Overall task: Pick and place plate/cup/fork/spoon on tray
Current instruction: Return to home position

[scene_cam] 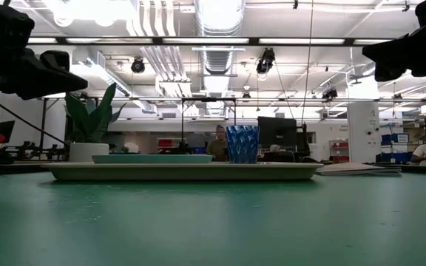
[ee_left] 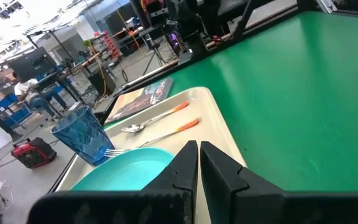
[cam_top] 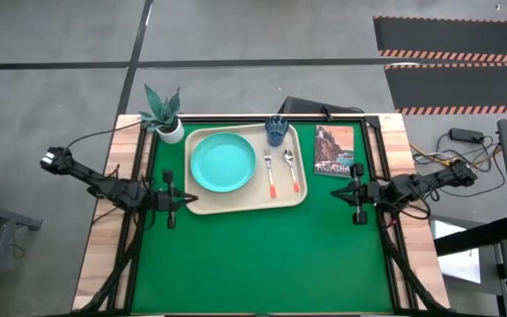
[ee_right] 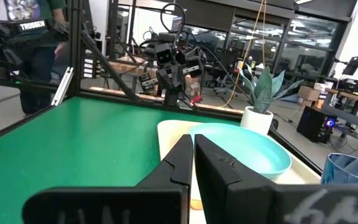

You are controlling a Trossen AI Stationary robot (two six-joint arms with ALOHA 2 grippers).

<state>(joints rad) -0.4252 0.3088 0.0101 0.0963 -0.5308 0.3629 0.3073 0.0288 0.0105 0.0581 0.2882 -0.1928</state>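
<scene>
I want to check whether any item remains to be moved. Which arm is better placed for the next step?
Neither has a clear edge. The plate, cup, fork and spoon already lie on the tray. The left gripper and right gripper wait shut at opposite ends of the tray.

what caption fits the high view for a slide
Plate, cup, fork and spoon all on the tray; left hand and right hand shut at either side.

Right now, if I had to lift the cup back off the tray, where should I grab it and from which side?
Grip the cup across its upper walls, coming straight down from above: it stands upright and open-mouthed at the tray's far edge. The right tool seems the likelier choice; the plate lies on the left tool's side.
</scene>
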